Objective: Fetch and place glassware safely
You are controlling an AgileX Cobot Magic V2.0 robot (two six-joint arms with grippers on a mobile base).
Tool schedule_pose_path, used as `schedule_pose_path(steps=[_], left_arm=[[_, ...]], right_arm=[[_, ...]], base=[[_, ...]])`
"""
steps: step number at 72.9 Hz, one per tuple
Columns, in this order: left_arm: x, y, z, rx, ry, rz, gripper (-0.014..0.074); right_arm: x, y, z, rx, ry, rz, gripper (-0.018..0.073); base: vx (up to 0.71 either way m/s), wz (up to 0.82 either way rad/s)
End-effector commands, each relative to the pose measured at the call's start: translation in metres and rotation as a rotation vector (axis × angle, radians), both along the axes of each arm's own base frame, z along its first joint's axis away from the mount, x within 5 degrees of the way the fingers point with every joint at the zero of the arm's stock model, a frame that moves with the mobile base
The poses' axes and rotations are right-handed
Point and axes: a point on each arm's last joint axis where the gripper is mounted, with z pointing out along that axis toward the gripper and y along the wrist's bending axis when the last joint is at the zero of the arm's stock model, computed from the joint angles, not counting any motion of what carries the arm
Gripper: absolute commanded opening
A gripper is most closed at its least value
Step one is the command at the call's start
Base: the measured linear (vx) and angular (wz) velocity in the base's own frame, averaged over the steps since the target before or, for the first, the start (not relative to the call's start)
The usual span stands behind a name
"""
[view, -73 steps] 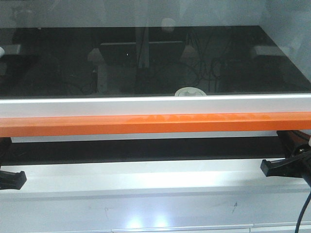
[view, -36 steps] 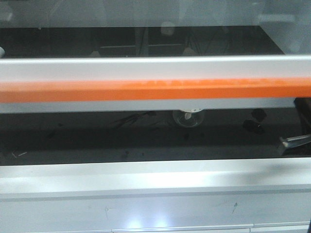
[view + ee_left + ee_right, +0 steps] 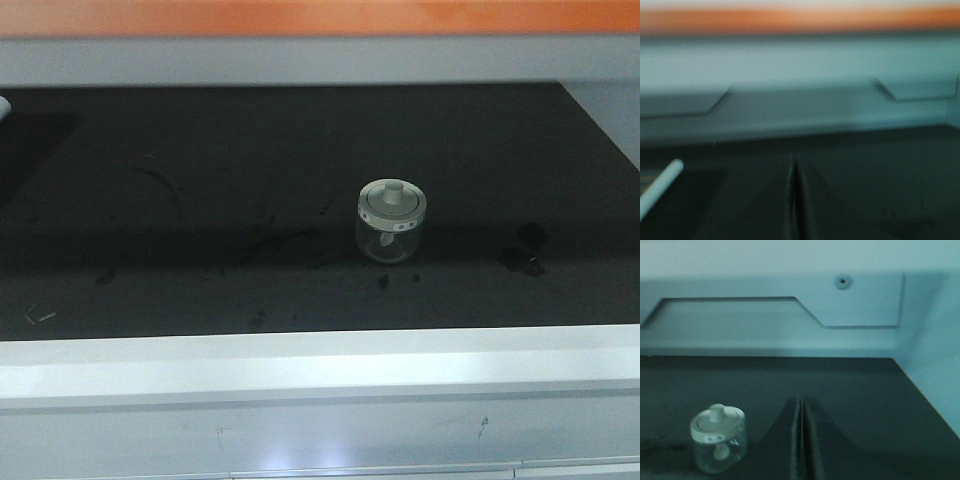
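My right gripper (image 3: 801,407) has its two dark fingers pressed flat together with nothing between them. My left gripper (image 3: 792,165) looks the same, fingers closed on air, though that view is badly blurred.

To the left of my right fingers, near but not touching, stands the small squat clear glass jar (image 3: 722,454) with its wide cream-white round lid (image 3: 715,424) and central knob. From the front it sits upright and alone on the matte black work surface (image 3: 200,150), right of the middle and set back from the pale grey front ledge (image 3: 320,360).

I judge it light, rigid and brittle, with smooth walls that could slip under my pads. The lid may only rest on top, so I would not trust the knob as a handle. I must first part my fingers wider than the lid, then take the glass body just under the lid's rim, across its width, squeezing gently.

Farther out are the pale grey back wall (image 3: 790,270), a white rod (image 3: 660,187) by my left fingers, and an orange bar (image 3: 320,15) overhead.
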Motion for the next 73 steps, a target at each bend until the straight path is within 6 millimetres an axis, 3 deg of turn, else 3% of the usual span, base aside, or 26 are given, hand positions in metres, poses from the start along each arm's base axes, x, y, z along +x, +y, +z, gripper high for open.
schedule_pose_path(steps=[1, 12, 17, 52, 73], left_arm=[[-0.011, 0.001, -0.003, -0.012, -0.028, 0.000, -0.0007], [-0.025, 0.003, -0.036, -0.014, 0.043, 0.007, -0.0007], [-0.029, 0.004, -0.040, -0.021, 0.044, 0.006, -0.0007], [-0.029, 0.003, -0.043, -0.072, 0.071, -0.004, -0.0007], [-0.029, 0.003, -0.043, -0.072, 0.071, -0.004, -0.0007]], right_arm=[[-0.015, -0.002, 0.008, -0.004, -0.063, -0.015, -0.0001], [-0.033, -0.008, -0.019, 0.065, -0.030, -0.053, -0.0001], [-0.034, -0.010, -0.033, 0.084, 0.038, -0.082, -0.0001], [-0.028, -0.008, -0.033, 0.024, 0.064, -0.067, 0.0014], [-0.028, -0.005, -0.035, -0.009, 0.083, -0.019, 0.0178]], base=[[0.00, 0.00], [0.00, 0.00], [0.00, 0.00], [0.00, 0.00], [0.00, 0.00]])
